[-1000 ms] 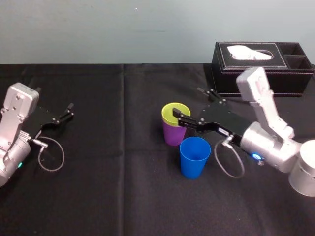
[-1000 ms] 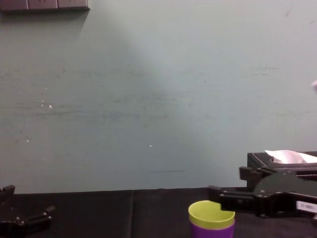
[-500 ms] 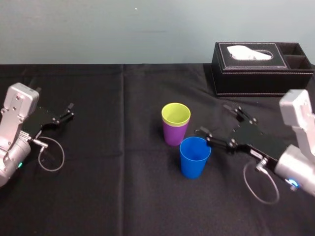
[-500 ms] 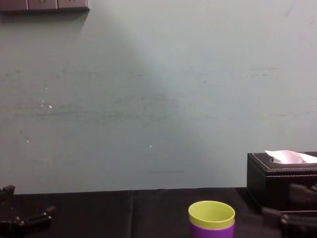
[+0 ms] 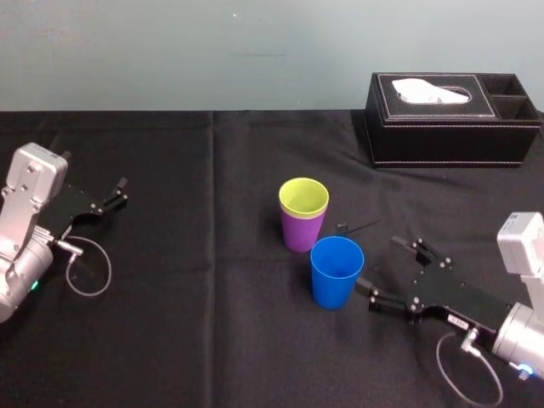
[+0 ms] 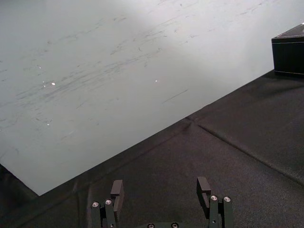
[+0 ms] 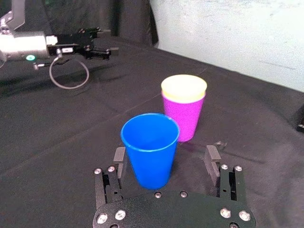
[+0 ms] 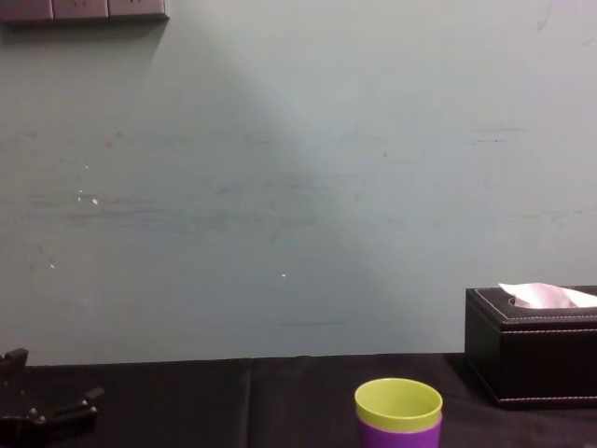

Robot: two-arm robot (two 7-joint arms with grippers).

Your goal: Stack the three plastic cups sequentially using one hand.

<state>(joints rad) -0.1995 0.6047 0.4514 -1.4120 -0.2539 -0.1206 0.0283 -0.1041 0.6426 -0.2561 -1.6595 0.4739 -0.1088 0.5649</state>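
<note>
Black, cloth-draped counter [image 5: 212, 340] before you. Your left tool [image 5: 115, 194] rests at nine o'clock, spread wide. There are three smooth, tapered plastic cups: the yellow-green cup [image 5: 303, 197] nested in the purple cup [image 5: 299, 231], and the blue cup [image 5: 336, 270] upright at their five o'clock. Your right tool [image 5: 380, 265], spread wide, lies just at blue's four o'clock.
</note>
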